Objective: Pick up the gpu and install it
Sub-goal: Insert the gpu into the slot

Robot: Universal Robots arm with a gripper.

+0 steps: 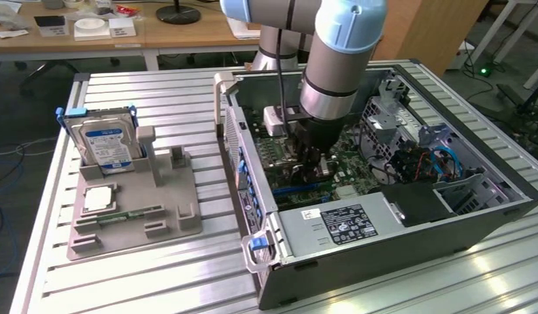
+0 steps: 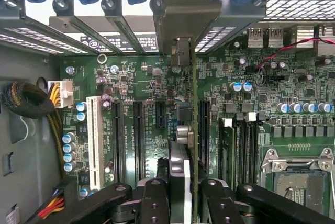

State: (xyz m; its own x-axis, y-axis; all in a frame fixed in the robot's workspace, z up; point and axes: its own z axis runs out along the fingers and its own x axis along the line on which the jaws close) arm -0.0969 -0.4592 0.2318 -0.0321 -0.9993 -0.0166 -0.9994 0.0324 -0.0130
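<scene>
Hand [image 2: 184, 195] is clamped on the gpu [image 2: 192, 130], which hangs edge-on inside the open case [image 1: 478, 216], its bracket [image 2: 180, 20] up at the rear slot openings and its lower edge just above the mobo [image 2: 136, 77] slots. Risk, imo: if the card is a bit off-line w/ the slot [image 2: 203, 124] it'll land beside it, jam or bend. Bracket could also snag the rear frame and twist the card in the grip.
</scene>
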